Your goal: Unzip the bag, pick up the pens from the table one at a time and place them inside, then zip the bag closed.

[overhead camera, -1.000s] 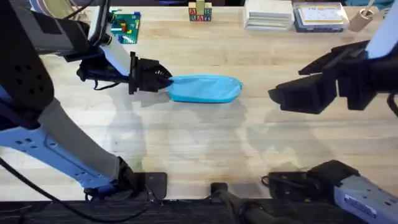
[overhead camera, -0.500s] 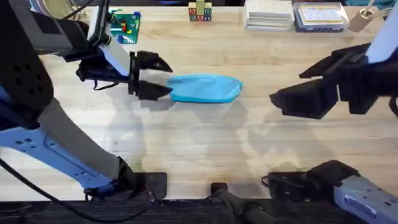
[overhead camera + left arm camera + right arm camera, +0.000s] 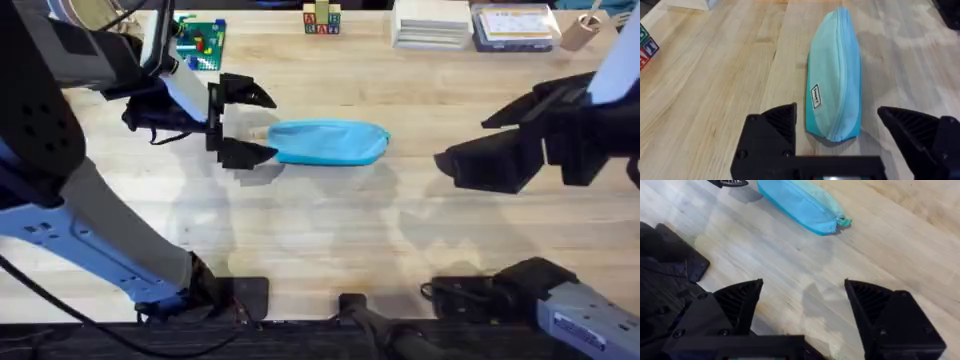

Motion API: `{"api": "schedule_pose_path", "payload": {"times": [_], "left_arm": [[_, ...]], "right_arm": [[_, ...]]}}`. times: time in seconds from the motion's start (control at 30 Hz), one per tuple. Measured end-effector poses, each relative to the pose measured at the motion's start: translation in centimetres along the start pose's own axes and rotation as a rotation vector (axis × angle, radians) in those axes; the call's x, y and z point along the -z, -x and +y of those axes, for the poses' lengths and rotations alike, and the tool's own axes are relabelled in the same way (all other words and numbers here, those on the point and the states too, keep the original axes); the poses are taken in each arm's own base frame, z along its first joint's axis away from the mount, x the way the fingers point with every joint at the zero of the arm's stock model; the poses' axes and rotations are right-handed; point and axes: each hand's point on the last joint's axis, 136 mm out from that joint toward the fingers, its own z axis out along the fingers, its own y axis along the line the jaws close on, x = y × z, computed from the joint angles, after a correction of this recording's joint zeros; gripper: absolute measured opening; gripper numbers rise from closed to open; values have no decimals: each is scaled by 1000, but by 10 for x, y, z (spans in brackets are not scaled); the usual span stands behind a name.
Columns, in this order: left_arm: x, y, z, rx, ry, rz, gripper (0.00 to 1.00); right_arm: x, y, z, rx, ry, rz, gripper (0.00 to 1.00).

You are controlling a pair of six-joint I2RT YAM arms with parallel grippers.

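Right pincer (image 3: pixel 802 307) gapes above table (image 3: pixel 900 255), bag (image 3: pixel 800 202) beyond.

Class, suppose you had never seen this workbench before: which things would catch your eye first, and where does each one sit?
The light blue bag stands out first, lying zipped on the table near the centre. The left gripper sits open at the bag's left end, one finger on either side of its tip. The right gripper hangs open over bare wood to the bag's right, well apart from it.
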Motion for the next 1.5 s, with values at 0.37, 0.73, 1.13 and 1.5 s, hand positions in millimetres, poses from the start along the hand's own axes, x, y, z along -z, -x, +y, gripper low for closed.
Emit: {"api": "schedule_pose_path", "payload": {"times": [0.37, 0.73, 1.13, 1.5], "left_arm": [[13, 39, -14, -145, 17, 12, 996], [32, 102, -46, -155, 80, 50, 996], [42, 126, -89, -67, 173, 269, 997], [28, 143, -126, 40, 227, 381, 997]], "right_arm": [[0, 0, 0, 1, 0, 0, 996], [0, 0, 0, 1, 0, 0, 996], [0, 0, 0, 17, 0, 0, 996], [0, 0, 0, 64, 0, 0, 997]]}}
